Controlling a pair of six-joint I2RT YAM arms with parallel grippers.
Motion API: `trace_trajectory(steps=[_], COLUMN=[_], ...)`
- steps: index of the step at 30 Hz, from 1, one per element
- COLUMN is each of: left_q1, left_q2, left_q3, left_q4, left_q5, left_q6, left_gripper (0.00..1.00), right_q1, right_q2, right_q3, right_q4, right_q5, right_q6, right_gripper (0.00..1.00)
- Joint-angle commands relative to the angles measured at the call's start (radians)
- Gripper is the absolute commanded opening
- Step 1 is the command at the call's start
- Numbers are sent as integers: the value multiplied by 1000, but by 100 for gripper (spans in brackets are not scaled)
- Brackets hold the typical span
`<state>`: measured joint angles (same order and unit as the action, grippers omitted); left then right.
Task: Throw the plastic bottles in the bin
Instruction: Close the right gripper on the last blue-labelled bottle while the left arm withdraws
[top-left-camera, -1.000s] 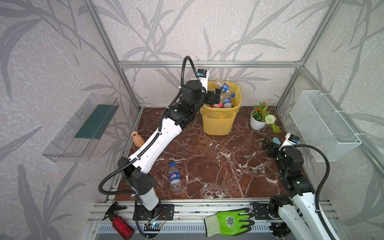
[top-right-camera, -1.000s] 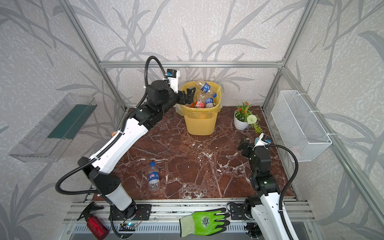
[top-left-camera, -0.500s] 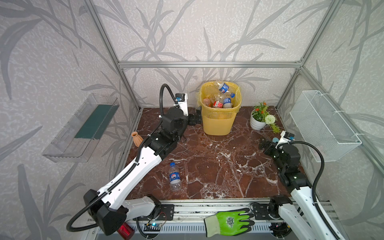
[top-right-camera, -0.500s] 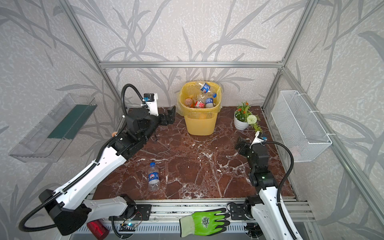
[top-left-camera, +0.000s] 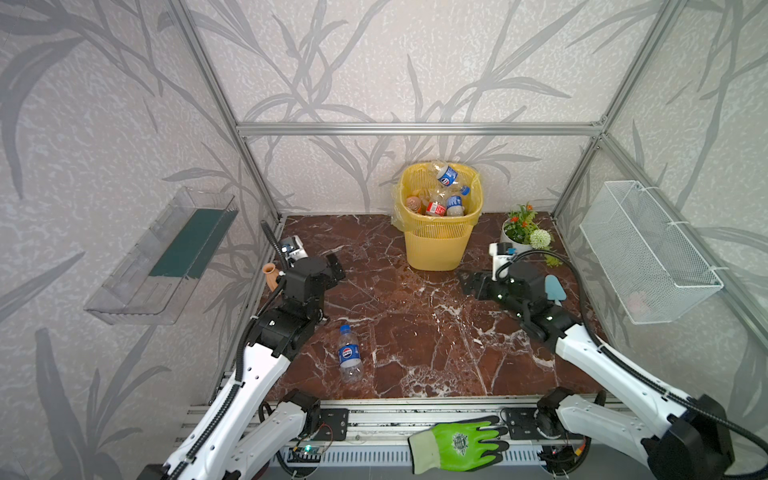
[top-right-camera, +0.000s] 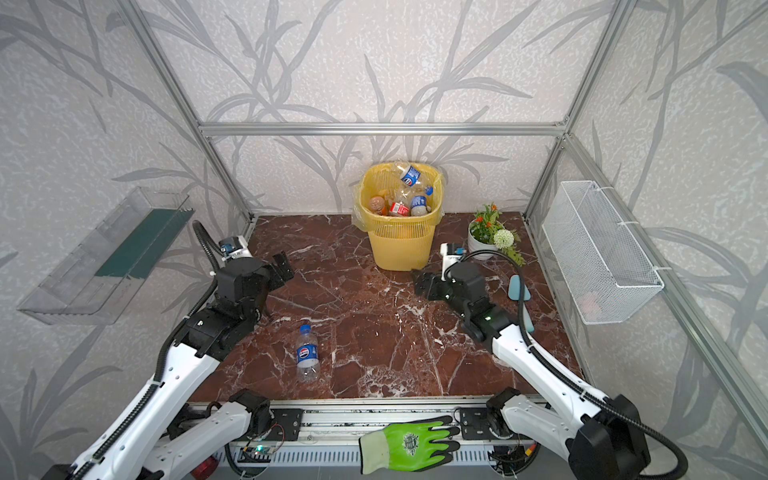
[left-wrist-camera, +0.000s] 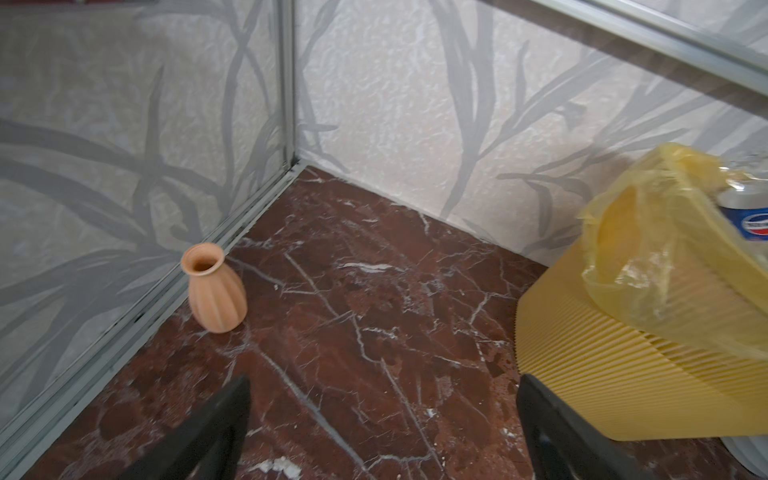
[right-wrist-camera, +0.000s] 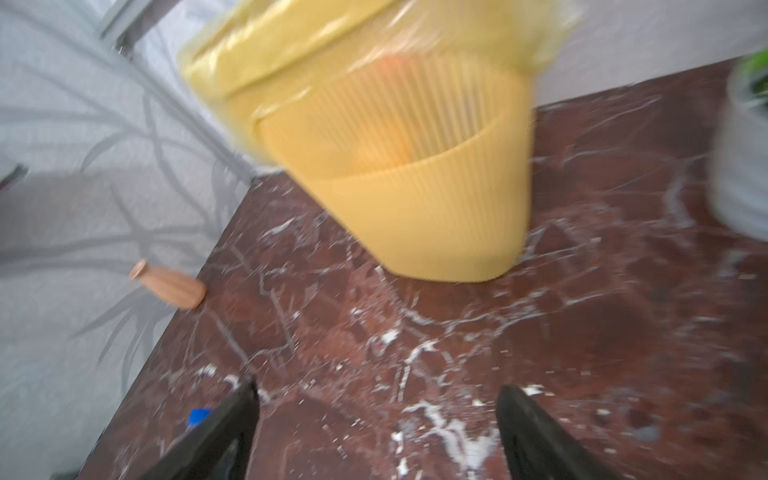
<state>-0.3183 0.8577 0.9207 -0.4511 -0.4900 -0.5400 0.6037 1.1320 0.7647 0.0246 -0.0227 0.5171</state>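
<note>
With jaws apart and empty, our left gripper (top-left-camera: 336, 266) and right gripper (top-left-camera: 469, 284) sat either side before the yellow bin (top-left-camera: 436, 245). One Pepsi bottle (top-left-camera: 348, 356) lay well in front of it. We judged a grasp across its label safest.

Bright, soft, even light from overhead; one wrist view is smeared.
Both top views are sharp. The marble worktop (top-left-camera: 415, 332) shows only a faint, soft-edged shadow beneath the left arm (top-left-camera: 257, 374) and a mild sheen without hard glare. The wide lens splays the frame posts (top-left-camera: 210, 83) outward towards the corners. The left wrist view is fairly crisp, and the vase (left-wrist-camera: 216, 291) casts a weak shadow. The right wrist view is motion-blurred: the bin (right-wrist-camera: 415, 166) and flowerpot (right-wrist-camera: 744, 166) smear, and the liner (right-wrist-camera: 291, 54) washes out pale.
</note>
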Motion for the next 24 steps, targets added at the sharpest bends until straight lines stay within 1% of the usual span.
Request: trace_trajectory(steps=[1,4,9,13,16,21,24], left_q1=[79,172,314,389,420,432,434], left_q2=[-29,-48,-60,-54,-53,-58,-70], left_q3=[-26,-56,-89,-92,-87,-78,-79], left_q4=[-103,-121,-124,-113,-100,-89,-81], left_q5=[-1,41,125,179,193,207,237], left_q6=[-74,-71,-39,-10,7,29,25], left_gripper=[99,99,99,99,99,99,99], right_q1=[142,265,437,513,549,589,606], right_q2=[134,279,504,641,699,778,830], right_q3=[73,160,345,484,530,568,610], right_q4=[35,52,-11,-121,-150,-175,-200], right_q5=[27,0,-98,-157,-189,-221,-205], right_q6=[50,72,62,49,59,89,99], right_gripper=[89,88,87,87,87,87,87])
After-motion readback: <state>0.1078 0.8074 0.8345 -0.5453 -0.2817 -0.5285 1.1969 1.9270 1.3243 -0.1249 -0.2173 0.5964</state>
